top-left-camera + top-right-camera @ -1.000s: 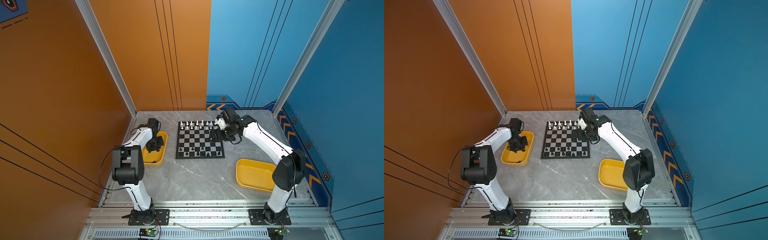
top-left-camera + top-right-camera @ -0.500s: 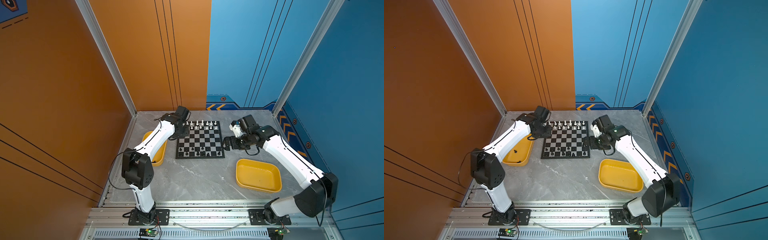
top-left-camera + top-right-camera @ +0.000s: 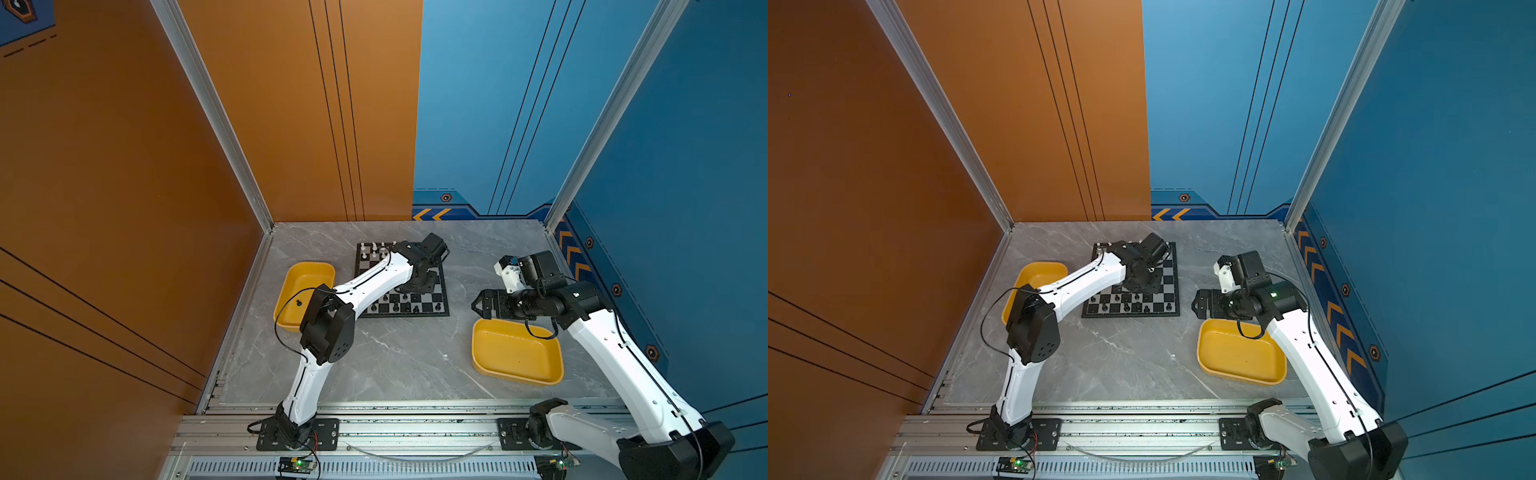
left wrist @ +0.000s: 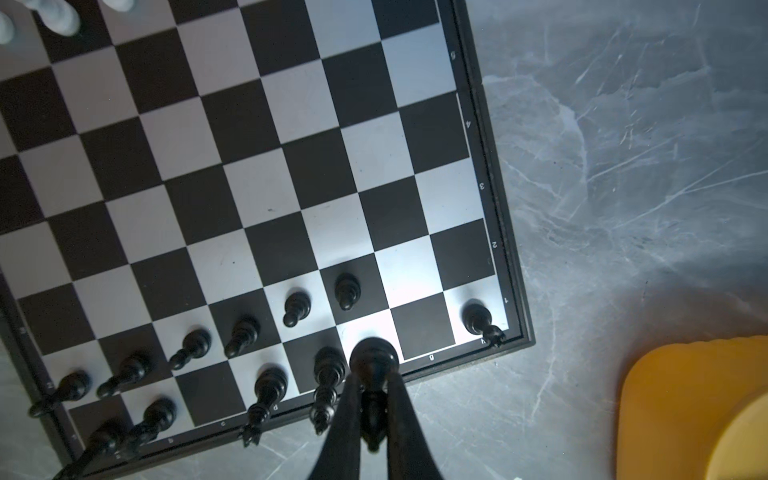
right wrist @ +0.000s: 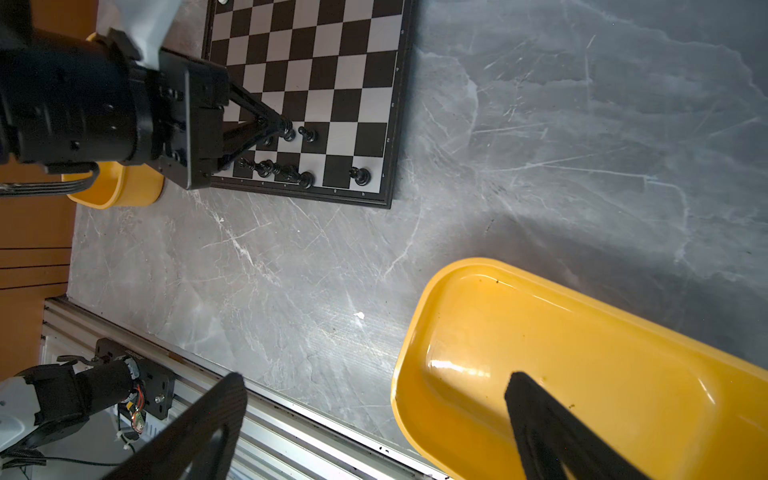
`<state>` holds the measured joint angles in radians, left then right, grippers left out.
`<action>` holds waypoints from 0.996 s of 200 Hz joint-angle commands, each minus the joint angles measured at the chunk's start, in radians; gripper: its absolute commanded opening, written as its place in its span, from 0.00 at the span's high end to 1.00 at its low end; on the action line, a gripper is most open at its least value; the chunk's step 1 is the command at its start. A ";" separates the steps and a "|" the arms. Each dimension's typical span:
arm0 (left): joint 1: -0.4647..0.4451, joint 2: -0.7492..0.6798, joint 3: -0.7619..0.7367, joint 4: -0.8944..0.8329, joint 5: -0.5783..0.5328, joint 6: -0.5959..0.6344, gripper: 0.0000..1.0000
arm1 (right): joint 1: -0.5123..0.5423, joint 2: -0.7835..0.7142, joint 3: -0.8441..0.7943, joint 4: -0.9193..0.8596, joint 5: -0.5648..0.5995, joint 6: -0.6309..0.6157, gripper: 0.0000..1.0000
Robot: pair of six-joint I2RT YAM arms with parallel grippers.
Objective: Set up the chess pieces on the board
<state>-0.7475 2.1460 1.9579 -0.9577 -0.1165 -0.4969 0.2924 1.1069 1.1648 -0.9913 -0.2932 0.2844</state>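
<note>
1. One board (image 4: 291, 124) lies flat on the grey, marble-veined tabletop (image 3: 395, 361). It is square and smooth, with black and silver-grey checks inside a thin black border.
2. There are two arms, with white shells and black joints. The left arm (image 3: 374, 278) reaches across the board, and the right arm (image 3: 615, 353) is bent beside it.
3. The left pincer (image 4: 372, 376) is pressed together on one black piece (image 4: 374, 357), with slim dark fingers pinching its stem. The piece hangs base-down over the board's near edge row. I cannot tell whether it touches the square.
4. The black chess pieces (image 4: 243, 334) are small and glossy, with round bases and knobbed tops. I count six in the second row and five standing in the edge row.
5. The white chess pieces (image 3: 374, 246) stand along the far edge. The left arm covers part of them, so I cannot count them.
6. The right pincer (image 5: 376, 378) is spread wide and hovers over the tabletop at a corner of the right tray (image 3: 517, 353).
7. There are two yellow trays, both glossy, shallow rectangles with rounded corners. The left tray (image 3: 305, 274) sits just beside the board with one small dark thing in it. The right tray is nearer the front.
</note>
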 commanded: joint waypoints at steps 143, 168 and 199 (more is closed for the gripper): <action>-0.061 0.112 0.046 -0.036 0.064 -0.043 0.92 | -0.030 -0.045 -0.042 -0.038 -0.032 -0.010 0.00; -0.058 0.121 0.048 -0.038 0.068 -0.042 0.93 | -0.033 -0.047 -0.042 -0.038 -0.029 -0.010 0.00; -0.054 0.098 0.083 -0.057 0.050 -0.036 0.94 | -0.036 -0.042 -0.040 -0.038 -0.032 -0.010 0.00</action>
<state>-0.7998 2.2616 1.9881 -0.9718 -0.0658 -0.5255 0.2653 1.0721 1.1309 -1.0035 -0.3145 0.2844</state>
